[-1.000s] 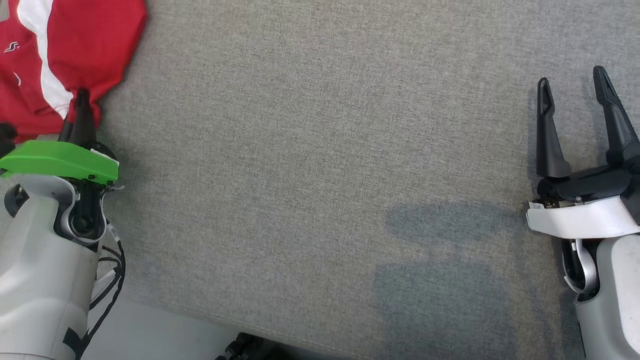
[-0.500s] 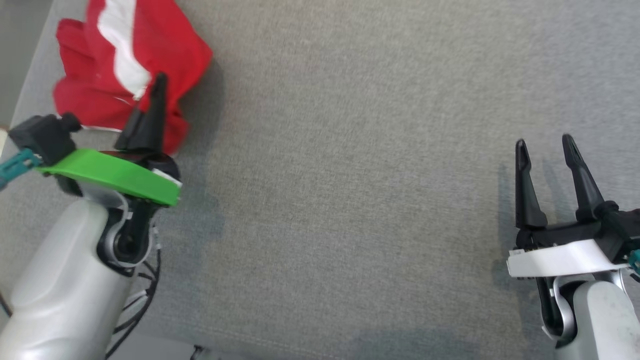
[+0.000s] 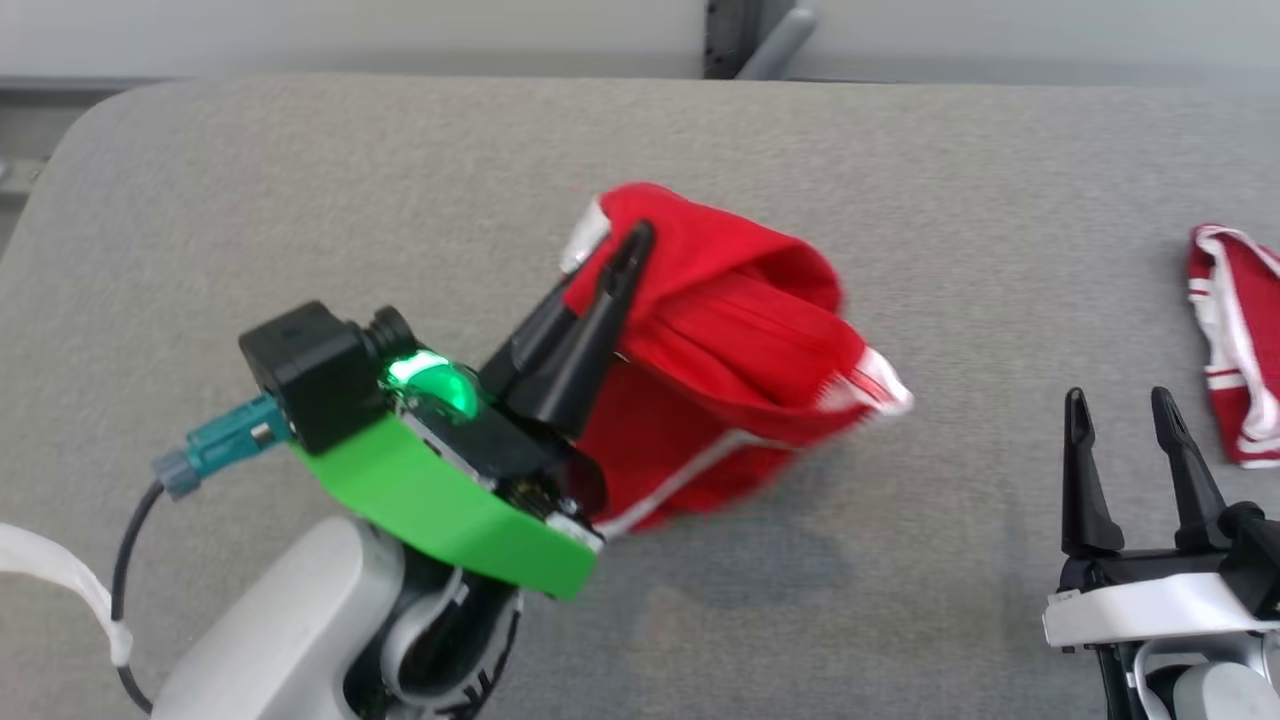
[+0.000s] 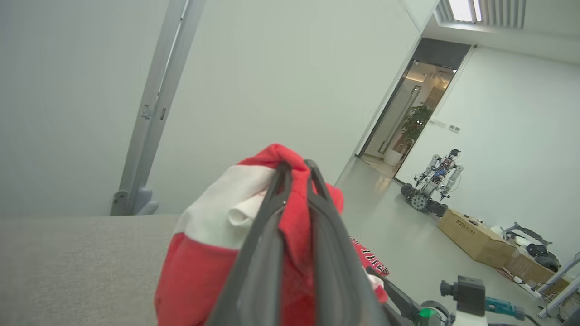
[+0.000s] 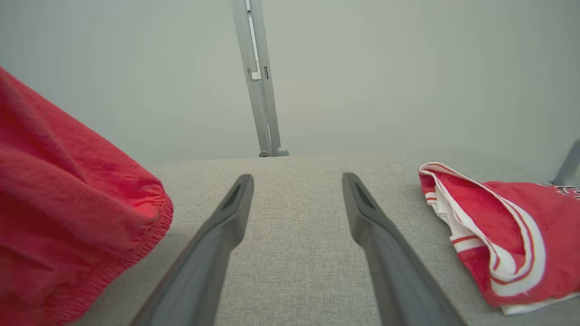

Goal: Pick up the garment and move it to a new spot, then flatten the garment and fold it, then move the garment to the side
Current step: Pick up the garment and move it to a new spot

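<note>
Red garment point(image 3: 740, 350) hangs bunched from the left gripper point(image 3: 632, 248), pinched at its top edge, over mid table point(image 3: 300, 190); right gripper point(image 3: 1118, 408), spread and empty, sits well rightward.

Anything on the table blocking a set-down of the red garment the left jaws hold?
Nothing visible. The garment hangs from the shut left jaws over bare grey table. A second red garment lies off to the right, clear of it.

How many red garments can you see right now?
2. One red garment is pinched in the shut left gripper over the table; a second garment lies farther right, beyond the open right gripper. Others may lie out of frame.
</note>
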### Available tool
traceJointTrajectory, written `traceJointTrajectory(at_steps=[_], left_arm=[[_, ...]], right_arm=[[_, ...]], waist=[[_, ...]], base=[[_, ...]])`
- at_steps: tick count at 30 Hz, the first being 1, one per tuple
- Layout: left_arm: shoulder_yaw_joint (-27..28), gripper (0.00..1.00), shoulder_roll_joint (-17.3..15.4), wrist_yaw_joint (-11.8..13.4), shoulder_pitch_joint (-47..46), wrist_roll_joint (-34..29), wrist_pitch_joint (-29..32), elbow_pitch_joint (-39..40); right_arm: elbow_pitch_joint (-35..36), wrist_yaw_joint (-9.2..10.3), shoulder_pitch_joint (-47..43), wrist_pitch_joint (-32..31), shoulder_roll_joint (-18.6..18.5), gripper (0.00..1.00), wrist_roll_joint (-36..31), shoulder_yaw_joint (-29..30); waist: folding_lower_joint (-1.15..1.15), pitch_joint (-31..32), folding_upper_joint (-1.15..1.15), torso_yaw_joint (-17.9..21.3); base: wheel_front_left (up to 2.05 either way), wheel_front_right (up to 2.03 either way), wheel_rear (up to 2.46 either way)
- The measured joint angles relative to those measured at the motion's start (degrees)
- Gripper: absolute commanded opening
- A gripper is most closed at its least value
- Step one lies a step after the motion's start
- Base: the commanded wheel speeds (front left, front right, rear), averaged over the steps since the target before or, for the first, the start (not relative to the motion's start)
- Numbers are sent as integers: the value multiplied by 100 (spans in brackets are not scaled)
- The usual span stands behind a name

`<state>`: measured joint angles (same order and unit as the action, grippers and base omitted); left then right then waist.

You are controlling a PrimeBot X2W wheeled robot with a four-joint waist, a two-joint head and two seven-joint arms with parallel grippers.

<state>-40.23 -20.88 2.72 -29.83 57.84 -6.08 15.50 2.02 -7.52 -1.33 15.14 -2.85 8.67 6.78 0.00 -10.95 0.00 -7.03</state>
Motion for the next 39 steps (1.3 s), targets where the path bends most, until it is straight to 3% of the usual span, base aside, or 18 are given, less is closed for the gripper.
traceJointTrajectory(at_steps=[5,11,14,19,25,26,27,28,33,39], left_arm=[[-265,0,12,298,228,-66,210,441],[-609,0,53,431,347,-650,-2,-768],[-828,0,261,292,353,-827,-187,-1772],[-1325,0,609,-145,254,-1238,-492,-3468],[-1429,0,1080,-414,52,-1434,-770,-4710],[-1404,19,1138,-442,39,-1434,-794,-4838],[-1399,47,1185,-476,36,-1434,-813,-4955],[-1415,100,1203,-483,35,-1479,-822,-5038],[-1058,100,1093,-233,169,-1682,-883,-4873],[-65,100,619,386,1193,-2427,-896,-3378]], right_arm=[[64,1,-74,0,-2,100,56,71],[80,1,-70,0,0,100,133,45],[59,1,-63,0,0,100,162,7],[-10,1,70,0,2,100,213,-84],[-68,1,82,0,2,100,225,-82],[-75,1,80,0,3,100,225,-71],[-87,1,76,0,2,100,222,-55],[-96,1,70,0,2,100,214,-52],[-107,1,35,0,3,100,166,-47],[-55,1,-130,0,3,100,44,185]], waist=[[0,200,0,436],[0,269,0,871],[0,238,0,1006],[0,128,0,1136],[0,123,0,1216],[0,143,0,1212],[0,170,0,1204],[0,201,0,1197],[0,405,0,1189],[0,743,0,1164]], base=[[0,0,0],[0,0,0],[0,0,0],[0,0,0],[0,0,0],[0,0,0],[0,0,0],[0,0,0],[0,0,0],[0,0,0]])
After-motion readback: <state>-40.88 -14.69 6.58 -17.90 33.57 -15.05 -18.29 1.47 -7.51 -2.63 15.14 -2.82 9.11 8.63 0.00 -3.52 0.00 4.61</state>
